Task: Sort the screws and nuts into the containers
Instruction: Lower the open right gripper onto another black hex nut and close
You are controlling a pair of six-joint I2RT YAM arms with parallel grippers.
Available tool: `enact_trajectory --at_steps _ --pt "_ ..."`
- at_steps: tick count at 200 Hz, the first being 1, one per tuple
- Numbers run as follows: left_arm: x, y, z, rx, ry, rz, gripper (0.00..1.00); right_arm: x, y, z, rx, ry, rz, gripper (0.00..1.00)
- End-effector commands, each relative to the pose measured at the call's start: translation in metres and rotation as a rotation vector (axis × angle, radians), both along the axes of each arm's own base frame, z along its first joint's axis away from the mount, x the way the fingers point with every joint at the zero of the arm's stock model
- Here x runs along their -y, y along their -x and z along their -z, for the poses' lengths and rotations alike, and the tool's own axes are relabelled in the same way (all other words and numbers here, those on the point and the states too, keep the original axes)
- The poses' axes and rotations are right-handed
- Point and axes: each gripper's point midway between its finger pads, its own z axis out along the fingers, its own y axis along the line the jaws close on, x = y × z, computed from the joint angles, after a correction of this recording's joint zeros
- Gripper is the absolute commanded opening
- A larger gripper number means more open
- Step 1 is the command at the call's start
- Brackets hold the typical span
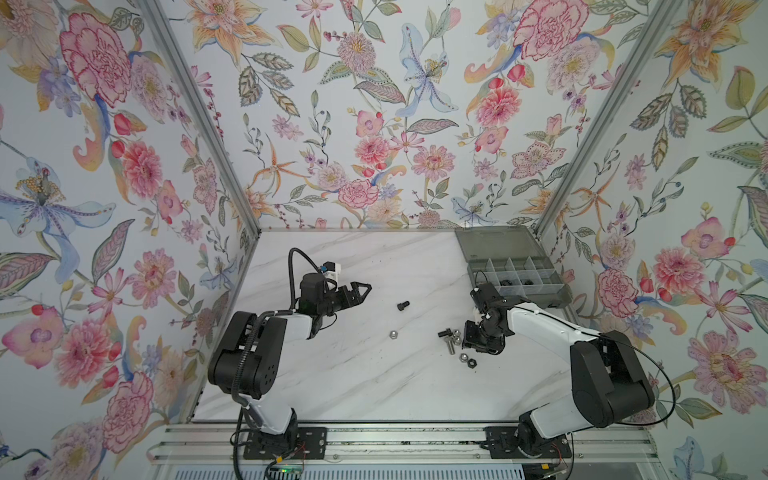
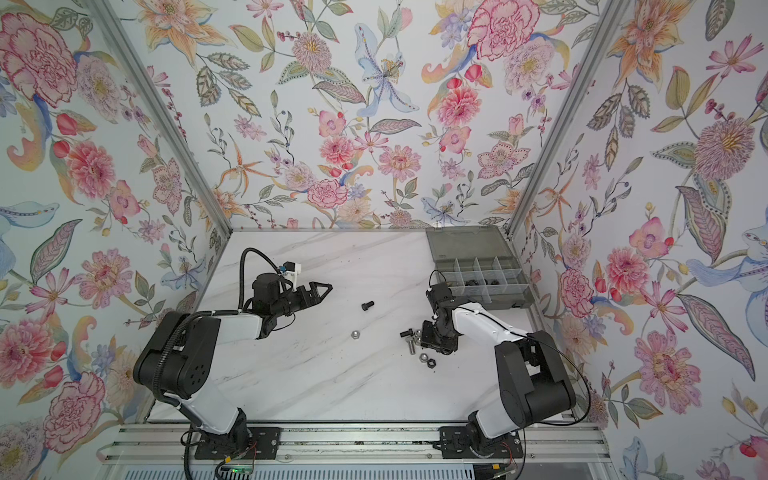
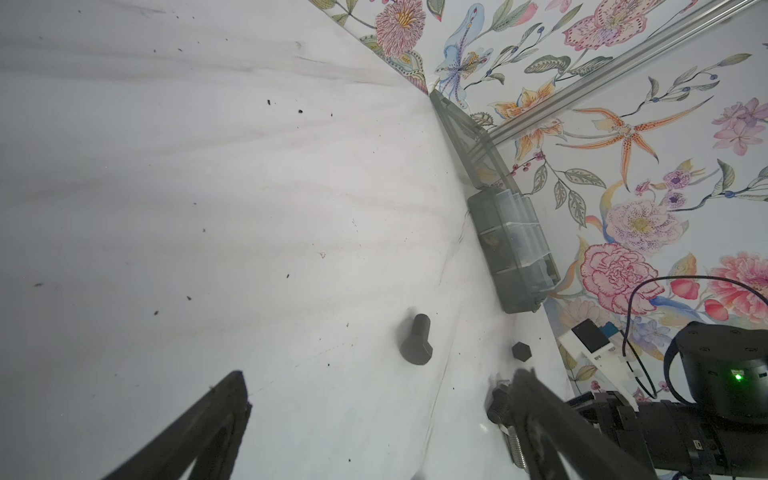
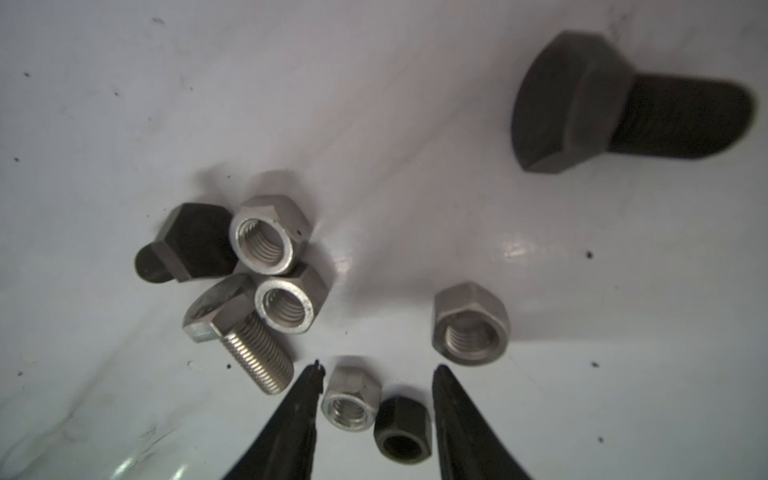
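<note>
Your right gripper [image 4: 379, 368] stands jaws apart over the surface [image 4: 415, 187], a silver nut [image 4: 350, 401] and a black nut [image 4: 402, 430] lying side by side between them, a silver screw [image 4: 245, 336] just beside one jaw. Close here and you would likely pinch both nuts: one may squirt free, or both may land in one cell of the box [image 1: 548, 297].
</note>
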Motion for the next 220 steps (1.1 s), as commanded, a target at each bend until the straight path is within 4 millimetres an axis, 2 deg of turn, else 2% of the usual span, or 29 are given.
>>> enact_trajectory --at_steps 1,36,103,166,220 --pt "0.003 0.004 -0.011 0.023 0.004 0.014 0.99 0.008 0.019 0.006 -0.035 0.043 0.025 0.46" --pt "0.002 0.006 -0.011 0.022 -0.004 0.015 0.99 0.013 0.035 0.012 -0.054 0.064 0.029 0.46" --pt "0.002 0.005 -0.014 0.024 -0.009 0.013 0.99 0.017 0.048 0.014 -0.061 0.06 0.037 0.46" --pt "0.008 0.004 -0.015 0.025 -0.012 0.024 0.99 0.017 0.052 0.009 -0.042 0.045 0.039 0.46" --pt "0.012 0.005 -0.013 0.022 -0.012 0.033 0.99 0.026 0.049 0.009 -0.029 0.064 0.087 0.45"
